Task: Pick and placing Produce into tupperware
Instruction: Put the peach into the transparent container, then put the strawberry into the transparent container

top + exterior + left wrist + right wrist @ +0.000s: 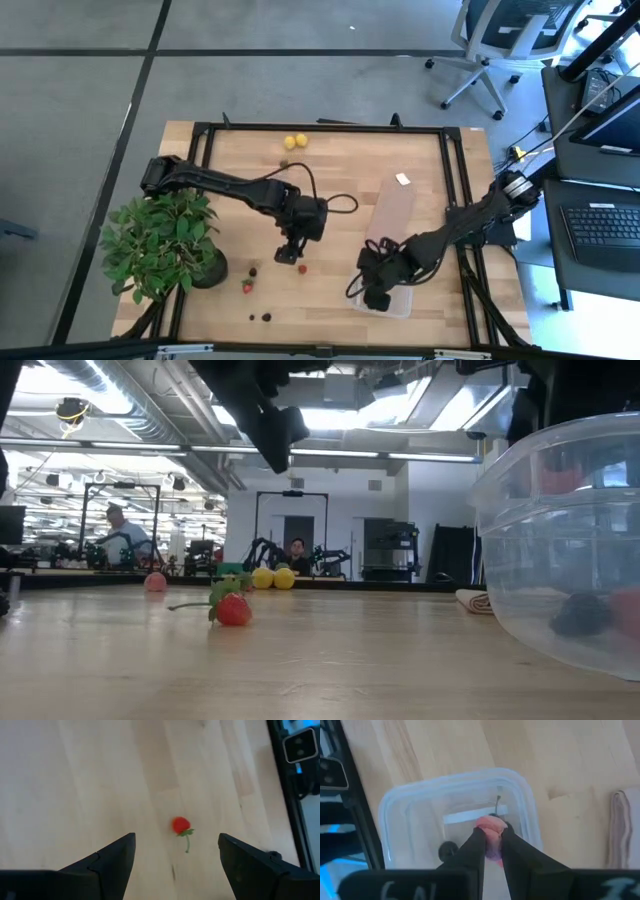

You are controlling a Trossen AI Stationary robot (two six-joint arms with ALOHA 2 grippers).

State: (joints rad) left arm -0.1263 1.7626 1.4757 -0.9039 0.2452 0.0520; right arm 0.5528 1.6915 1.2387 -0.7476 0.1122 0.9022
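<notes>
Left pincer [175,855] hangs over the desk [340,170], fingers spread wide, a red strawberry [181,825] lying just ahead between them. Right pincer [492,842] is clamped on a pinkish-red fruit piece [491,826] above the clear tupperware [395,810], a dark berry [448,851] inside beneath it.

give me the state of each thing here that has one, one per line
left claw: open, hovering above a red strawberry lying loose on the table
right claw: shut on a pink-red fruit piece, over the tupperware
tupperware: lidless, upright, a dark berry already inside
lemons: lying at the table's far edge, untouched
potted plant: upright
</notes>
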